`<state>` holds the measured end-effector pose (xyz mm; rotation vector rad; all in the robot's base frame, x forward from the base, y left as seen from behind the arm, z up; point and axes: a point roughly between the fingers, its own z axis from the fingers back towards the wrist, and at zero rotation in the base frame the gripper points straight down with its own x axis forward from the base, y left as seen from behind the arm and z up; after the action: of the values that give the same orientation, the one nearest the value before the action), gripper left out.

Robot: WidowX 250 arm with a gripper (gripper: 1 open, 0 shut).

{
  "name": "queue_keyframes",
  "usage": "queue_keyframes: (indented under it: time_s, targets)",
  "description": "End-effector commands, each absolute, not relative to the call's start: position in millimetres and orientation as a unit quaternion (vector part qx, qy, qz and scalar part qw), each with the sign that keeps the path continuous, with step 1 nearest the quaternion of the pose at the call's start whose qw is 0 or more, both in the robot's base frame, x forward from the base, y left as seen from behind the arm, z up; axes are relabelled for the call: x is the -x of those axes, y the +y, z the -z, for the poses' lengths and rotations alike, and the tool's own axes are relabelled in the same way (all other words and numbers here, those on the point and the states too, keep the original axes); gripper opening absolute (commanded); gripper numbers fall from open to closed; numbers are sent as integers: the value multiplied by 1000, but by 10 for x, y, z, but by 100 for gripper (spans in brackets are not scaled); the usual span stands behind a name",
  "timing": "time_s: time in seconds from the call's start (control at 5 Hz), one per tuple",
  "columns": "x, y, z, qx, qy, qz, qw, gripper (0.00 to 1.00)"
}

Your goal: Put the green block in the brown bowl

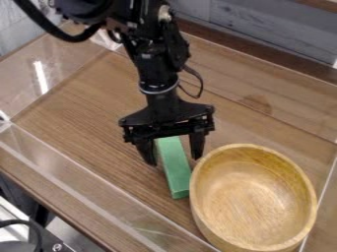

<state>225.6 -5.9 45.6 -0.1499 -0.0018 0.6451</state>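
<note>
The green block (175, 168) lies flat on the wooden table, a long bar just left of the brown bowl (254, 195). My gripper (170, 148) hangs straight down over the block's far end, open, with one finger on each side of the bar. The fingertips (145, 157) reach down to about the block's level. The bowl is a wide, shallow wooden dish with nothing in it, standing at the front right.
A clear plastic wall (79, 187) runs along the table's front and left sides. The wooden tabletop (79, 108) stretches left of and behind the arm. A grey wall stands at the back.
</note>
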Motion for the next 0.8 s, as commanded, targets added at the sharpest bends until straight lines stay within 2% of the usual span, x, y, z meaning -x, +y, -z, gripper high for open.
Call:
queue_keyframes:
  time_s: [0.0,0.6]
  targets:
    - [-2310,-60,-494,79,-14,-317,945,100]
    - [-2329,-27,-482,80,-10,-325,942,100]
